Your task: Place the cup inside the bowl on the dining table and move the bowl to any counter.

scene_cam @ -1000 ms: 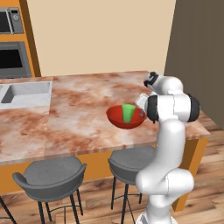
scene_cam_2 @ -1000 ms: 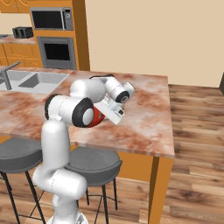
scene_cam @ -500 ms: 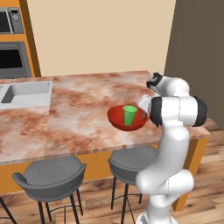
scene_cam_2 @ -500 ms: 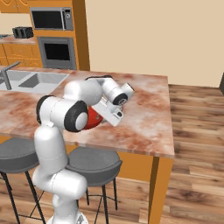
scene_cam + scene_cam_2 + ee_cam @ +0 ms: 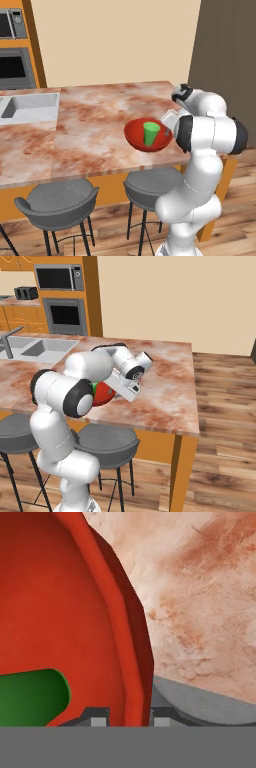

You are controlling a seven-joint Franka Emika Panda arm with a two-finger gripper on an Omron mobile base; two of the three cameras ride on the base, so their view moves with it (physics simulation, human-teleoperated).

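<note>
You have the gripper [image 5: 126, 716] clamped on the right rim of the bowl [image 5: 137, 136], one finger inside the wall and one outside, as the hand view shows with the red rim running down between the two dark fingertips [image 5: 99, 718]. In the left base view the bowl sits at the near edge of the dining table [image 5: 90, 130], above the right stool [image 5: 150, 182], with the cup [image 5: 151, 133] standing upright inside it, toward its right half. Whether the bowl rests on the marbled top or is held just clear of it, you cannot tell from these views. In the hand view the cup [image 5: 30, 697] shows as a green shape low in the bowl [image 5: 55, 612], close to the pinched rim. From the right base view the arm covers most of the bowl [image 5: 105, 393]; a red sliver shows beside the wrist. The grey sink [image 5: 30, 106] lies well apart to the left, and a second stool [image 5: 57, 200] stands near it.
</note>
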